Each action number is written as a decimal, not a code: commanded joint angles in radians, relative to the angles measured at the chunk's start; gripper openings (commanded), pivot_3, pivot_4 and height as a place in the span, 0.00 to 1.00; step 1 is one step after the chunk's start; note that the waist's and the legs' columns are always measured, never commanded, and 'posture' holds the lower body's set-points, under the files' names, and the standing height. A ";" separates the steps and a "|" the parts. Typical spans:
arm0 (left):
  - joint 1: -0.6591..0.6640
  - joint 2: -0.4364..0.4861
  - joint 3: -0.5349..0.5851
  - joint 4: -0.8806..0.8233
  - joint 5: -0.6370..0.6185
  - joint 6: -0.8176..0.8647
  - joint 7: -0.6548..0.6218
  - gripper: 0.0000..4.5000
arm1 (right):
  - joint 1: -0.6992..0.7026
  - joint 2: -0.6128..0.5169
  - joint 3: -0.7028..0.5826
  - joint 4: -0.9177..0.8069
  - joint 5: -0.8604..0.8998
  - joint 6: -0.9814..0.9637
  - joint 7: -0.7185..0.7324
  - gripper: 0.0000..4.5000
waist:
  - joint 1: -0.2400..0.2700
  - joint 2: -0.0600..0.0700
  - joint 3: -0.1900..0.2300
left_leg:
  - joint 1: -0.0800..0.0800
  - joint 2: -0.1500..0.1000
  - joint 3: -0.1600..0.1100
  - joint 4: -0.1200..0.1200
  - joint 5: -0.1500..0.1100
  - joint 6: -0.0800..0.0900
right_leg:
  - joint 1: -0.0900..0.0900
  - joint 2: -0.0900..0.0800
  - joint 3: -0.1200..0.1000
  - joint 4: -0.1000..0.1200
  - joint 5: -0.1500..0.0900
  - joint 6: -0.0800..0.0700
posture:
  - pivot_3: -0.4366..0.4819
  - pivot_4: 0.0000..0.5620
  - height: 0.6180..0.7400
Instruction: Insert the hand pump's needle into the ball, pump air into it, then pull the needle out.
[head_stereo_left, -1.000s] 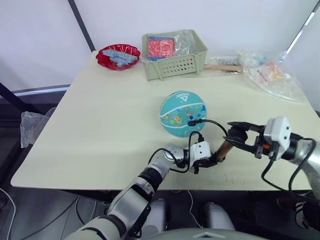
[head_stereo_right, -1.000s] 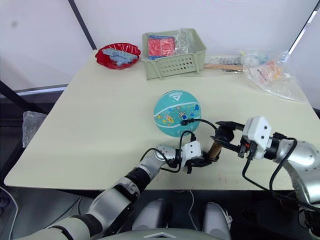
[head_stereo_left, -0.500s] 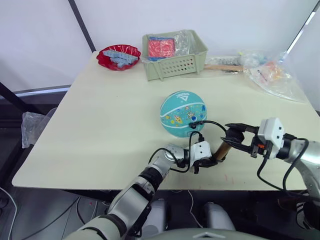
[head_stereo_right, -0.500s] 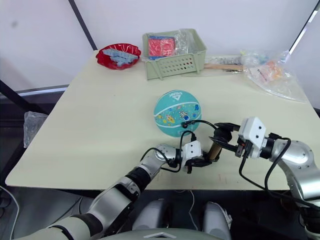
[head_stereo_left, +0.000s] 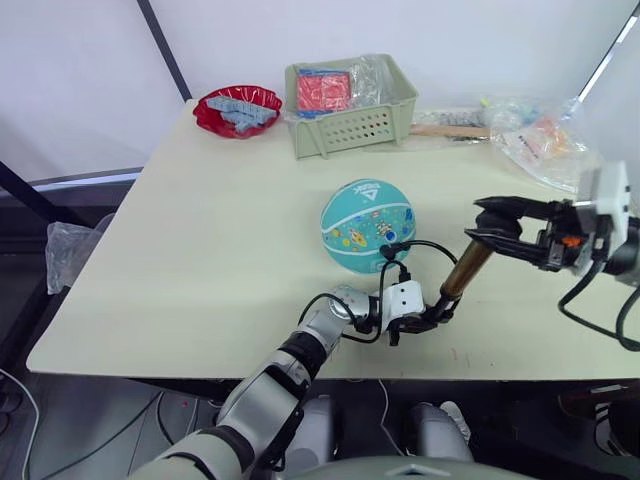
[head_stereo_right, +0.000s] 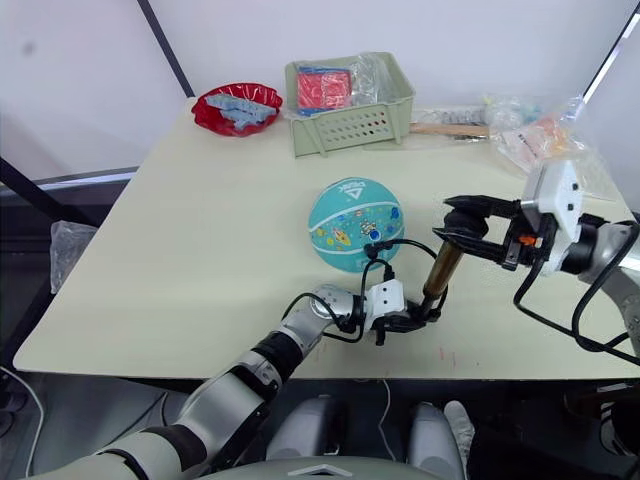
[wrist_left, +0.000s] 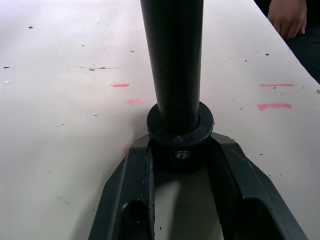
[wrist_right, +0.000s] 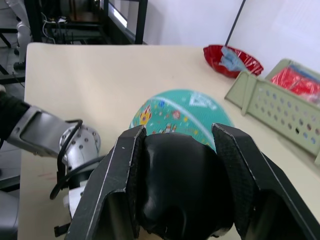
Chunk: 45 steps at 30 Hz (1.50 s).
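- The hand pump (head_stereo_left: 462, 277) is stood tilted on the table (head_stereo_left: 200, 220), near the front edge and just to the right of the ball (head_stereo_left: 366, 226); its gold-bronze barrel leans up and to the right
- The pump's black foot end (wrist_left: 180, 140) is clamped between the two fingers of the left gripper (head_stereo_left: 432, 318), which lies low on the tabletop; in the left wrist view both fingers are seen pressed against the foot's collar
- The black T-handle (wrist_right: 182, 187) at the top of the pump is gripped by the right gripper (head_stereo_left: 497, 226), its two fingers closed on either side of it, above the table and to the right of the ball
- A thin black hose (head_stereo_left: 425, 246) is looped from the pump's lower part to the ball, where its black fitting (head_stereo_left: 385, 249) is seen against the ball's lower right side; the needle itself cannot be made out
- At the far side of the table a red bowl (head_stereo_left: 237, 110), a pale green basket (head_stereo_left: 349, 108) and clear plastic bags (head_stereo_left: 545, 140) are set, well apart from the ball
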 joint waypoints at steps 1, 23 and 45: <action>0.046 0.040 -0.037 0.138 0.083 0.054 0.020 0.24 | -0.070 -0.045 -0.128 -0.031 0.079 0.018 -0.010 0.35 | 0.000 0.000 0.001 | 0.000 0.000 0.000 0.000 0.000 0.000 | 0.000 0.001 -0.001 0.000 0.000 0.000 | 0.48 0.27 0.98; 0.058 0.044 -0.044 0.141 0.087 0.038 0.018 0.24 | 0.127 -0.002 -0.014 -0.045 -0.055 -0.047 0.025 0.35 | -0.003 -0.005 -0.003 | 0.002 0.000 -0.007 0.001 0.000 0.000 | 0.002 0.029 0.033 0.000 -0.002 -0.003 | 0.48 0.27 0.98; 0.045 0.038 -0.033 0.158 0.088 0.037 0.032 0.24 | 0.302 0.194 0.255 0.179 -0.383 -0.416 0.042 0.35 | -0.005 -0.012 -0.020 | 0.015 0.002 -0.005 -0.004 -0.001 -0.001 | 0.010 0.029 0.040 0.001 -0.005 -0.007 | 0.48 0.27 0.98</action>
